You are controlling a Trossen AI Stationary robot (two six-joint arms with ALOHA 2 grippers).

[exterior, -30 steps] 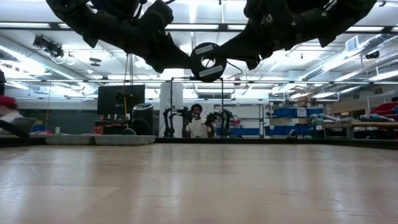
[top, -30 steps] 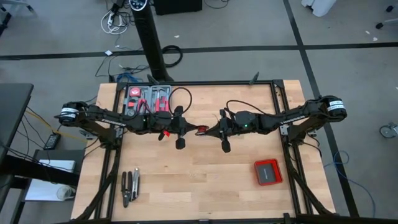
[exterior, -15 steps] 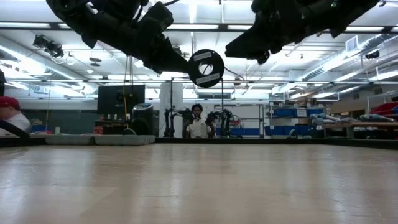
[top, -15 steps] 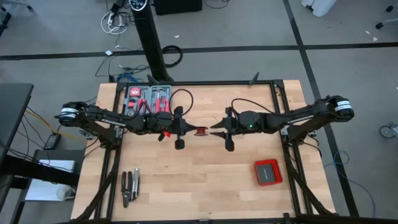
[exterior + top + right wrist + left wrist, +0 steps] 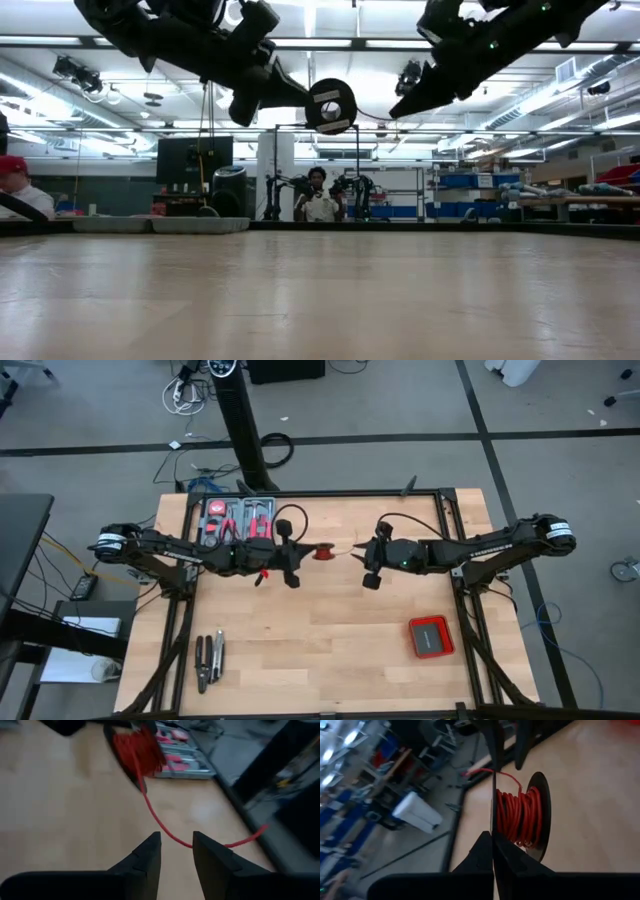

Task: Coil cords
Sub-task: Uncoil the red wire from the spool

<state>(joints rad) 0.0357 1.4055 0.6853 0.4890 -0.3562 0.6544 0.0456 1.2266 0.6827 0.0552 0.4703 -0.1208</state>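
Note:
The cords are one thin red wire (image 5: 517, 817) wound on a small black spool (image 5: 322, 551), which hangs in the air over the middle of the table. My left gripper (image 5: 303, 553) is shut on the spool from the table's left. The wire's loose end (image 5: 160, 822) leaves the spool and sags past the fingertips of my right gripper (image 5: 176, 840). That gripper stands open a little to the right of the spool (image 5: 331, 105). I cannot tell whether the wire brushes its fingers. My left gripper (image 5: 492, 837) pinches the rim of the spool's nearer flange (image 5: 493, 822) between its two fingers. The fingers come about level from the table's left. The spool is lifted clear of the table with its flat faces roughly upright.
A flat red square box (image 5: 431, 636) lies at the near right. An open tool tray (image 5: 238, 520) sits at the far left, and pliers (image 5: 208, 660) lie near the front left. People (image 5: 317, 203) sit in the room beyond the far edge.
My right gripper has opened, let go at the spool and drawn back toward the table's right edge, tipping down. My left gripper has rolled about its own line while staying shut. The spool has turned with it and swung a little toward the far edge.

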